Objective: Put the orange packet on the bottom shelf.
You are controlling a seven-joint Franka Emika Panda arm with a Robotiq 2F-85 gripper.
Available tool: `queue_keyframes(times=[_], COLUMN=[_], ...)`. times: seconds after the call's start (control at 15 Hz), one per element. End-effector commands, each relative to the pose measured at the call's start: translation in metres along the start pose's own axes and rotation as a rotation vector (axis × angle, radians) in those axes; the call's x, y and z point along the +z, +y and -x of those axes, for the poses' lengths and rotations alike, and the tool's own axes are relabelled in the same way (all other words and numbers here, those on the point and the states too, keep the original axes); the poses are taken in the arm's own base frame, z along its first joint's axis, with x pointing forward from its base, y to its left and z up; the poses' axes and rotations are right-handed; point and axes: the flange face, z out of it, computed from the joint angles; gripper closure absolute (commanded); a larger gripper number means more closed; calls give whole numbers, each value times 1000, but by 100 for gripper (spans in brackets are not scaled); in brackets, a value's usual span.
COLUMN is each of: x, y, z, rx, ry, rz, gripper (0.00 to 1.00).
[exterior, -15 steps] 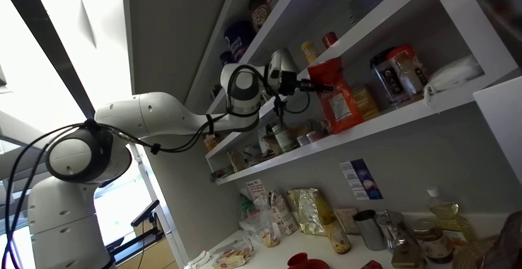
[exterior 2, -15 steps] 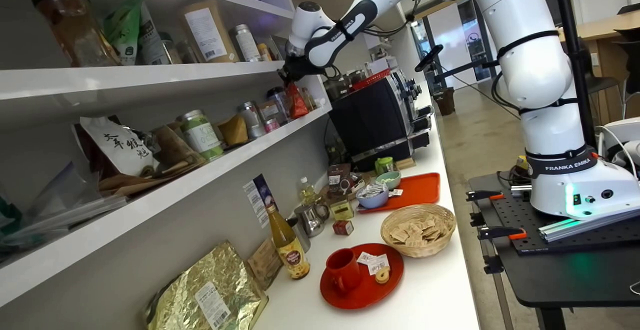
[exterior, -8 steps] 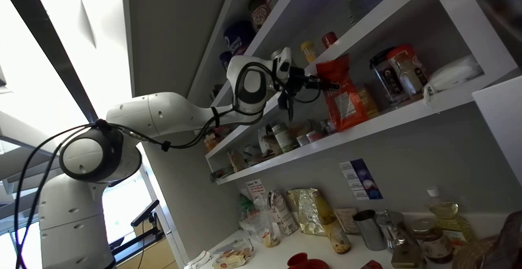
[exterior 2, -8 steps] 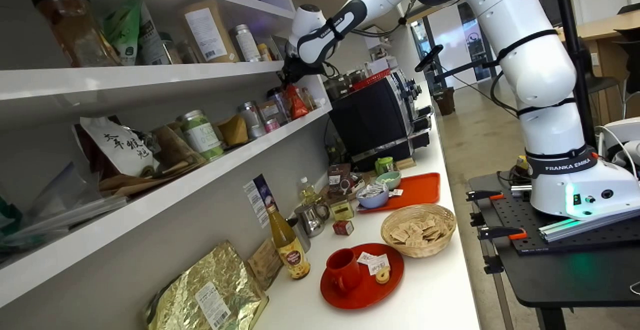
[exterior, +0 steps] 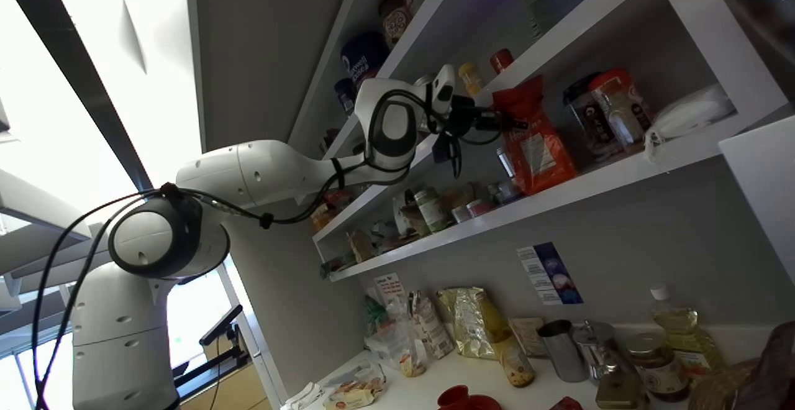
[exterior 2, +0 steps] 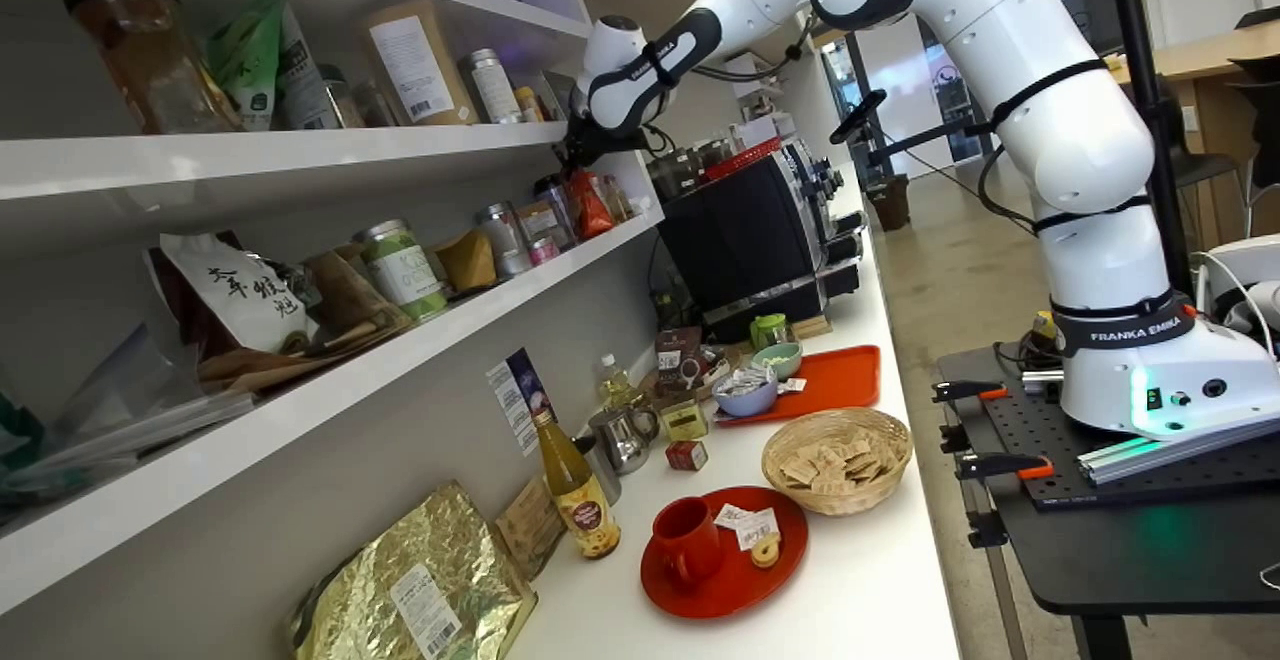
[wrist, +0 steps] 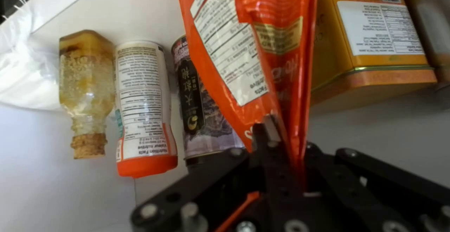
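Gripper [wrist: 291, 151]: mine, pinching the orange packet [wrist: 242, 49] near its top.
Orange packet: in an exterior view, roughly upright, base at the front edge of the bottom shelf [exterior: 621, 175]; contact beneath I cannot confirm.
Dark can [wrist: 204, 130], gold tin [wrist: 369, 42]: partly behind the packet in the wrist view, one either side.
Bottom shelf: placing is the step, I judge; next, ease the base inward, settle it, release.

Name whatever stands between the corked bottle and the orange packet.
In the wrist view, a white bottle beside the corked bottle, then a dark-labelled canister, partly hidden by the orange packet.
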Motion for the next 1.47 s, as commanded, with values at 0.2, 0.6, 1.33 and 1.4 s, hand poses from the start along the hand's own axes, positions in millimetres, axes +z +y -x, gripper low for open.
queue_keyframes(times=[0.2, 0.6, 1.33, 1.4], x=[4, -20, -122, -129], y=[-1, -7, 12, 12], z=[-6, 11, 31, 34], rx=[-2, -42, -126, -122], ry=[-6, -54, -61, -68], rz=[-9, -38, 34, 24], gripper=[47, 2, 0, 0])
